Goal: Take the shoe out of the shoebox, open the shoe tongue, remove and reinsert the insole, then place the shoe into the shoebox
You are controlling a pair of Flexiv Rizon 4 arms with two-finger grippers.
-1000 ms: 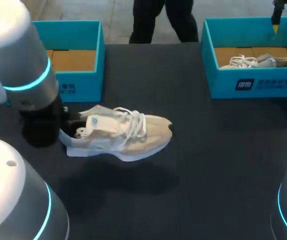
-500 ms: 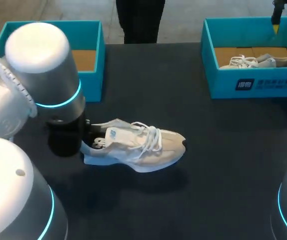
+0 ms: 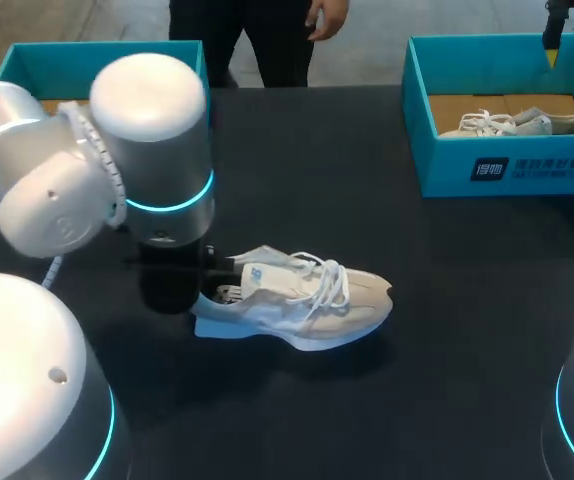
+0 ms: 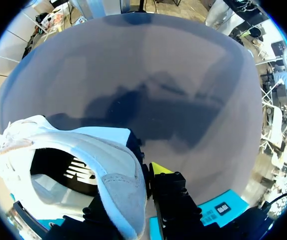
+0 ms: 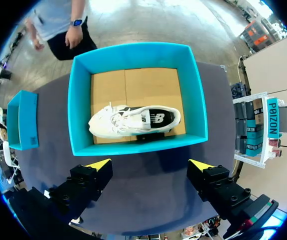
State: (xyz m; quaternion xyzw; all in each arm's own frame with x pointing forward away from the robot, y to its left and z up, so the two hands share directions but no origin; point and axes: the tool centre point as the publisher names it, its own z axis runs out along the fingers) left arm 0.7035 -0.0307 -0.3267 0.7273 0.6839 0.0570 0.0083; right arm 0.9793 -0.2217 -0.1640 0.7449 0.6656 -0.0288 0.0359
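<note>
Shoe (image 3: 297, 310) was out of the left shoebox (image 3: 97, 48), mid-table (image 3: 437, 390). Left gripper (image 4: 136, 187) was clamped on its heel collar only. Right gripper (image 5: 151, 165) gaped wide over the other shoebox (image 5: 136, 146). Risk: soft collar folds, grip slips, toe swings down.

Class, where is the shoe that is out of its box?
Head view: the shoe is near the table's middle, heel in the left arm's jaws, toe pointing right.

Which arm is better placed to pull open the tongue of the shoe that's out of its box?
Probably the right: the right gripper hangs open and free above the far shoebox. The left gripper is busy, shut on the shoe at its heel.
</note>
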